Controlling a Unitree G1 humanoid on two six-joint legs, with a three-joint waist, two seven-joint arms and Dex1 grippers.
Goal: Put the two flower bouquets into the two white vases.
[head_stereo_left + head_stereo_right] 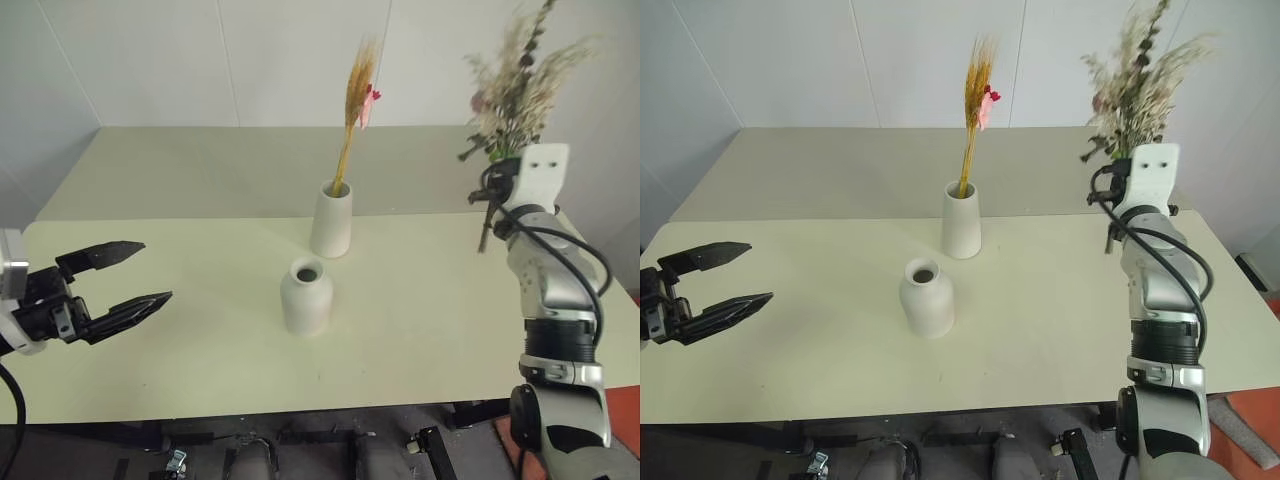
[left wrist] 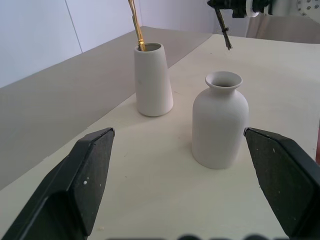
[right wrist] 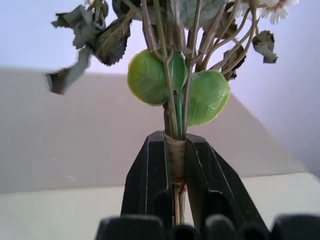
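The golden wheat-like bouquet [image 1: 357, 110] with a small pink bloom stands in the taller tapered white vase [image 1: 332, 220] at the table's middle. In front of it sits the shorter rounded white vase [image 1: 306, 295], its mouth empty. My right gripper [image 3: 175, 150] is shut on the bound stems of the fuller bouquet [image 1: 520, 85], held upright high over the table's right side, stem ends [image 1: 484, 238] hanging below. My left gripper [image 1: 125, 282] hovers open at the left, level, its fingers [image 2: 85, 180] framing the short vase [image 2: 219, 119] from a distance.
The pale green table [image 1: 180, 330] joins a second table [image 1: 200, 170] behind it, reaching the white wall. Dark equipment lies on the floor under the near edge.
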